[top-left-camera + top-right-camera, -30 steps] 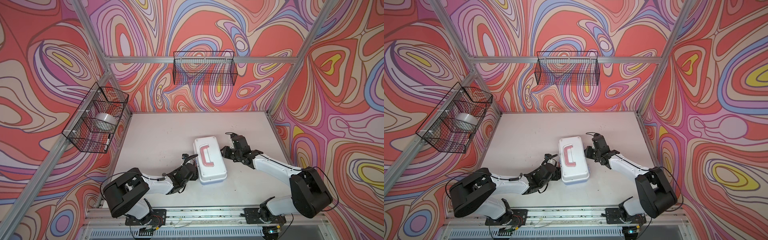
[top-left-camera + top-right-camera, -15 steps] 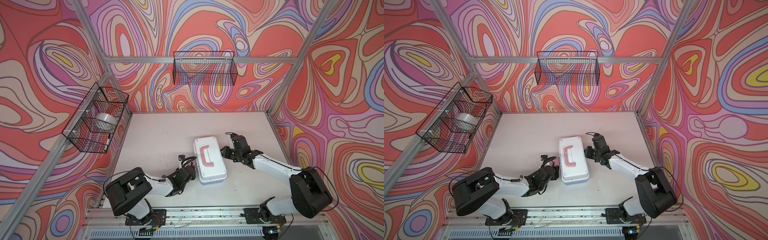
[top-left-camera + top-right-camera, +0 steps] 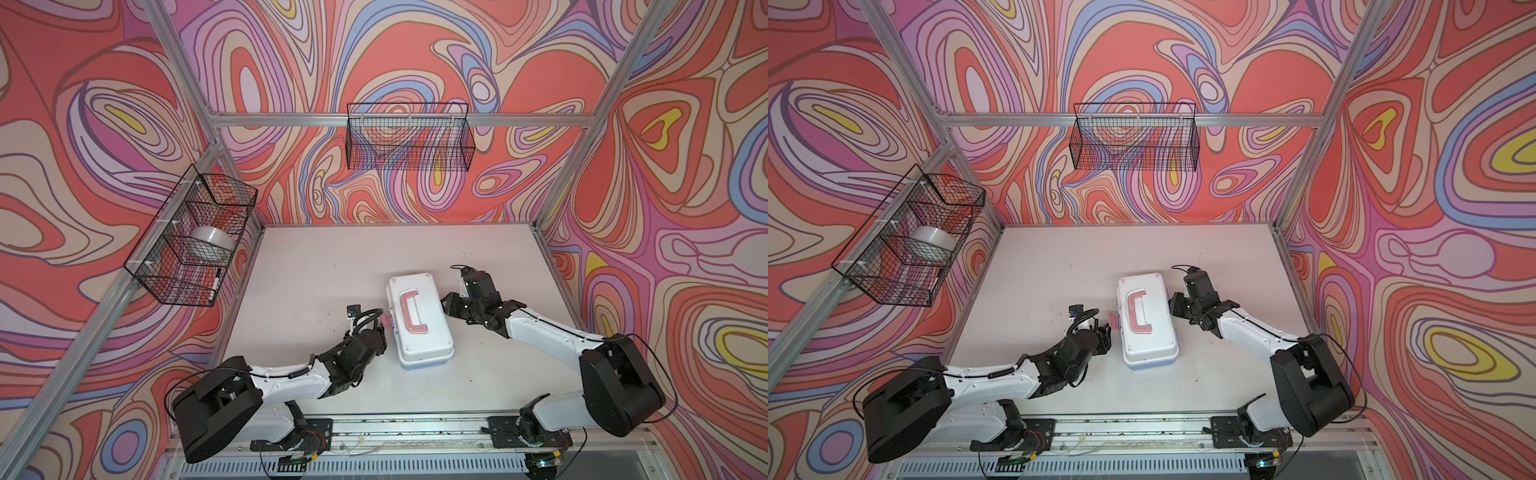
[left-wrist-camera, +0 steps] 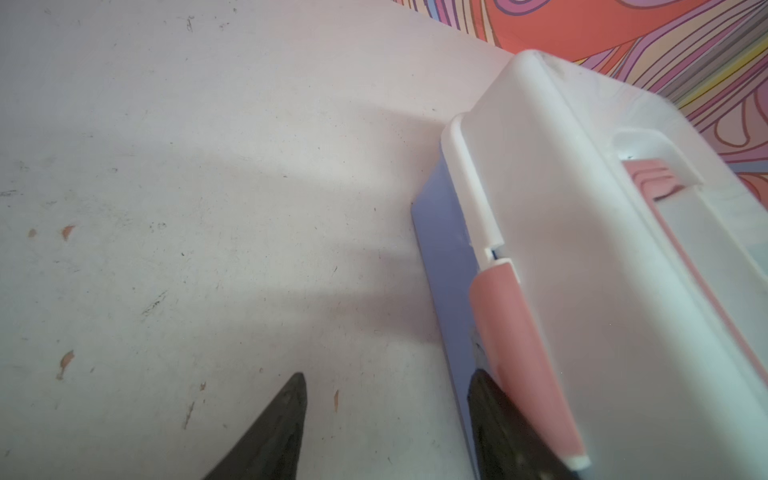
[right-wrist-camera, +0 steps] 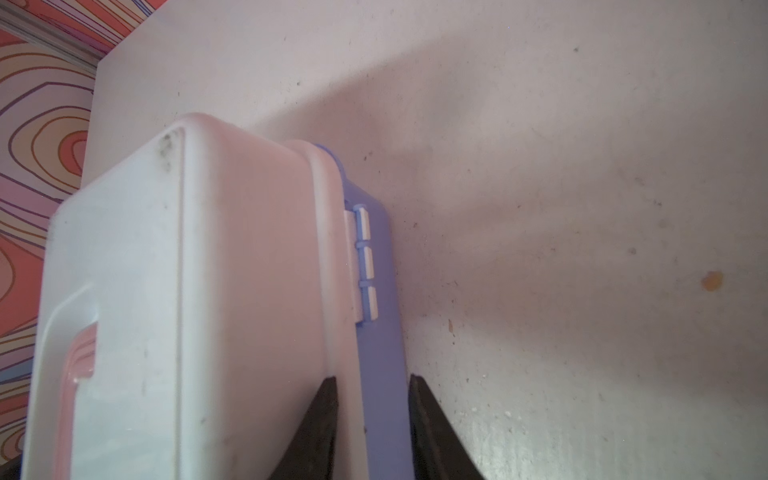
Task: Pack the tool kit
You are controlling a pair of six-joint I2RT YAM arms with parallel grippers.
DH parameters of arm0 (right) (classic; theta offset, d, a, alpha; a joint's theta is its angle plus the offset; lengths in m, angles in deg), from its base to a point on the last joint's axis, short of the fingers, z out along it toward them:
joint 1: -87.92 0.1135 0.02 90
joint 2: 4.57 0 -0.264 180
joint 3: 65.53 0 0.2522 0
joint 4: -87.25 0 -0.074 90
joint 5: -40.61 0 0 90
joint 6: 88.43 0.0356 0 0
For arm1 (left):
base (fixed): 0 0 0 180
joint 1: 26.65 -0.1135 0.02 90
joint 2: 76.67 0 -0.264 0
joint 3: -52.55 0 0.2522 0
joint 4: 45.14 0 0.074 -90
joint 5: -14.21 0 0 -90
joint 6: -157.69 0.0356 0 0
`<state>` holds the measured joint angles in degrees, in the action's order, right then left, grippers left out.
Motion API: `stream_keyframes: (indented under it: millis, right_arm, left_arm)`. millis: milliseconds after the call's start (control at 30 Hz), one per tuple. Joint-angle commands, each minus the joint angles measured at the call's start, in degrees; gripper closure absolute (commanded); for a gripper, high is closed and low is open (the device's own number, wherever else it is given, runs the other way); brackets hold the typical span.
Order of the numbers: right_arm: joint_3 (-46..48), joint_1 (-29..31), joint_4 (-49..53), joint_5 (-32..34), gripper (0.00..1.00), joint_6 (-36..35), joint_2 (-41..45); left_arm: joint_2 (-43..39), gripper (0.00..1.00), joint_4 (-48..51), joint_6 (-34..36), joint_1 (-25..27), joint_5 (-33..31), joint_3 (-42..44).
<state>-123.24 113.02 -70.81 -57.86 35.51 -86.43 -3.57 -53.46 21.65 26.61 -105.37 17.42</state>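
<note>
The tool kit [image 3: 417,332] [image 3: 1148,336], a white rounded box with a pink handle [image 3: 411,311], lies with its lid on top in the middle of the table in both top views. A pink latch [image 4: 515,345] [image 3: 388,321] sticks out from its left side. My left gripper [image 4: 386,380] [image 3: 383,332] [image 3: 1106,332] is open beside that side, one finger under the latch and the other over bare table. My right gripper [image 5: 372,379] [image 3: 446,301] [image 3: 1173,302] is partly open against the box's hinge side. The box's contents are hidden.
A black wire basket [image 3: 166,266] on the left wall holds a tape roll [image 3: 208,240] and a marker [image 3: 215,284]. Another wire basket [image 3: 409,141] hangs on the back wall. Aluminium frame posts bound the white table [image 3: 332,257].
My left gripper has drawn back slightly from the box's left side. The right gripper and the box have not moved.
</note>
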Motion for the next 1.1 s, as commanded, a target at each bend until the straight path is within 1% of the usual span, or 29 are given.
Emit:
stream_keyframes:
  millis: [0,67,167,367,533,667,867,1067]
  right_arm:
    - [1.64,0.98,2.97,-3.19,0.69,-0.63,-0.18]
    - [2.0,0.95,2.49,-3.39,0.69,-0.36,-0.07]
    - [2.38,0.91,2.12,-3.55,0.69,0.06,0.43]
    - [2.61,0.98,2.38,-3.67,0.7,-0.01,1.27]
    - [2.73,0.99,2.1,-3.81,0.7,-0.1,0.95]
    - [2.88,0.92,1.56,-3.92,0.7,-0.05,0.34]
    - [3.33,0.93,1.49,-4.02,0.7,-0.01,0.33]
    - [3.67,0.97,1.41,-3.75,0.7,-0.01,0.64]
  left_arm:
    - [-0.53,0.38,-0.89,0.75,-0.17,2.46,0.27]
    - [-0.07,0.39,-1.62,0.12,-0.17,3.96,0.01]
    - [-0.12,0.4,-1.79,-1.07,-0.17,4.06,0.24]
    - [-3.8,0.41,-0.64,-2.18,-0.16,3.68,1.19]
    - [-5.34,0.42,-2.97,-2.69,-0.17,4.29,2.44]
    - [-2.95,0.45,-6.1,-3.16,-0.16,6.79,2.58]
    - [1.39,0.49,-11.44,-4.43,-0.17,7.7,3.33]
    - [0.82,0.49,-11.51,-4.87,-0.17,6.9,3.29]
